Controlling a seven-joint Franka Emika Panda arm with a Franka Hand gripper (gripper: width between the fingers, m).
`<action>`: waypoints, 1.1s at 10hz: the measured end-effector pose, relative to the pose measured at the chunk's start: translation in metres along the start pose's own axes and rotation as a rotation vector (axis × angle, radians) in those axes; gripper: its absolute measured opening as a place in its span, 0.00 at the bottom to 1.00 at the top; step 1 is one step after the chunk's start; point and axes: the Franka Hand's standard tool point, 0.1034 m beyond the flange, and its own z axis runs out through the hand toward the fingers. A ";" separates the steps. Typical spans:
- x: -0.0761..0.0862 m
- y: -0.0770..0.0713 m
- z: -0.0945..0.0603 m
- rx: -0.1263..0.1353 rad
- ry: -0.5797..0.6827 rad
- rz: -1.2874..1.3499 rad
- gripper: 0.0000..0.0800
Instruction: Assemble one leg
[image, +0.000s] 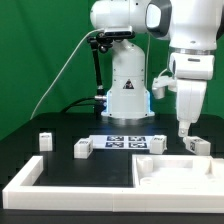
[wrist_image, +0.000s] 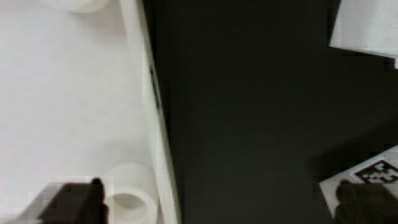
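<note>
Several small white legs with tag markers stand on the black table in the exterior view: one (image: 196, 145) at the right, one (image: 155, 143) beside the marker board, and two at the left (image: 82, 147) (image: 44, 139). My gripper (image: 183, 127) hangs just above the table beside the rightmost leg, at the far edge of the large white panel (image: 180, 172). In the wrist view my gripper (wrist_image: 217, 206) is open and empty. One finger (wrist_image: 71, 205) is over the panel's rim (wrist_image: 150, 110). The other finger (wrist_image: 363, 202) is next to a tagged leg (wrist_image: 377, 170).
The marker board (image: 125, 142) lies in the middle, in front of the robot base (image: 125, 95). A long white L-shaped bar (image: 30, 178) runs along the exterior view's left and front. A round hole (wrist_image: 134, 202) shows in the panel. A white piece (wrist_image: 365, 30) shows at the wrist view's edge.
</note>
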 end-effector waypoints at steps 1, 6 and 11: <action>0.000 0.000 0.000 0.001 0.002 0.091 0.81; -0.002 -0.049 0.023 -0.010 0.060 0.758 0.81; 0.036 -0.074 0.028 0.027 0.073 1.188 0.81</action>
